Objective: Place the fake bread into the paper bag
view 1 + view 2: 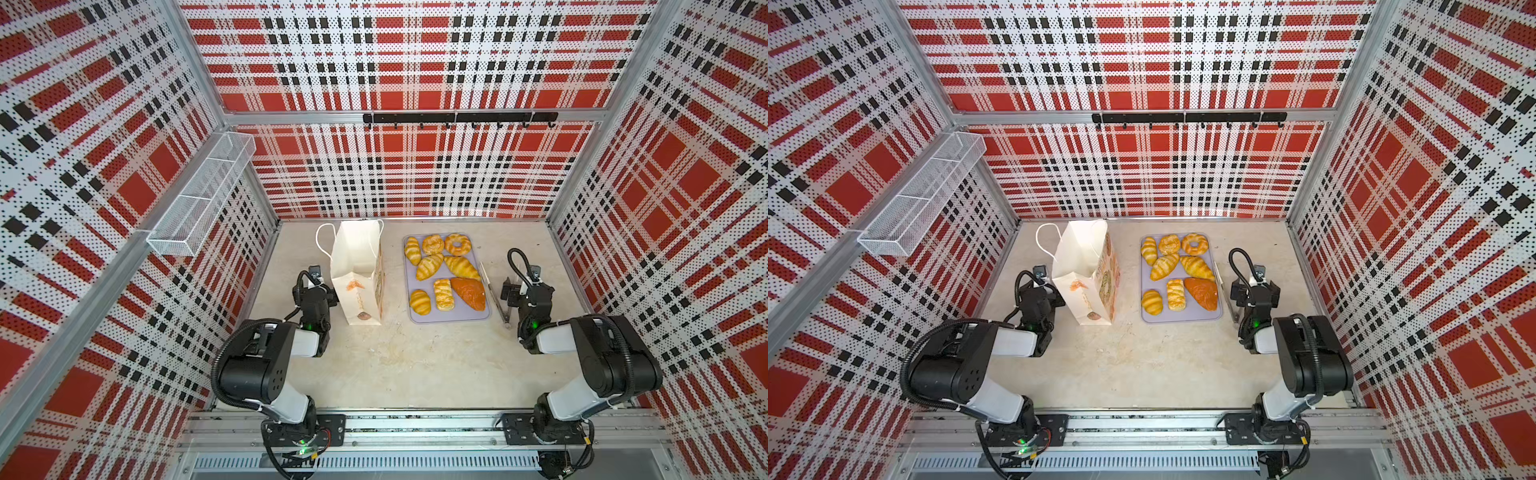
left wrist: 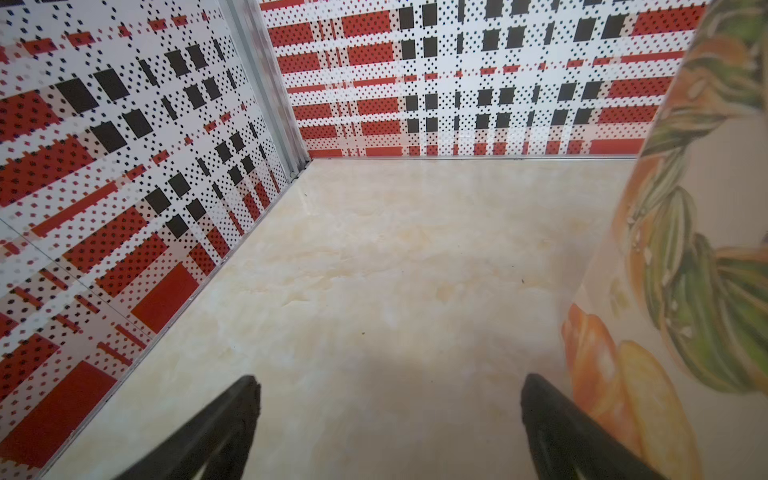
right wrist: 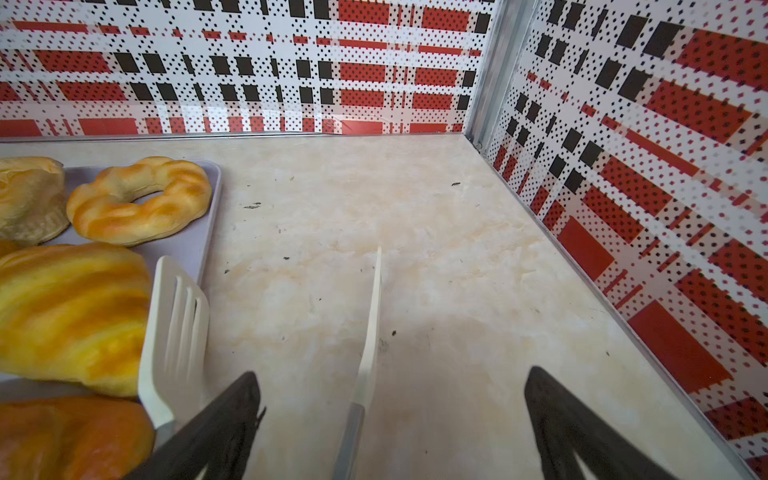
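All eight pieces of fake bread (image 1: 429, 266) lie on the lilac tray (image 1: 453, 316) near the worktop's (image 1: 395, 365) back edge. The paper bag (image 1: 357, 266) stands upright, mouth open, just left of the tray. The left gripper (image 2: 388, 386) hangs spread wide and empty just beside the bag. The right gripper (image 3: 392, 382), equally released, hovers over white tongs (image 3: 156, 353) at the tray's right edge.

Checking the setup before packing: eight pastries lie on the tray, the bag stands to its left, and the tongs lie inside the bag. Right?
Only the tongs are wrong: they lie on the table beside the tray, not in the bag, as the right wrist view shows. The rest holds.
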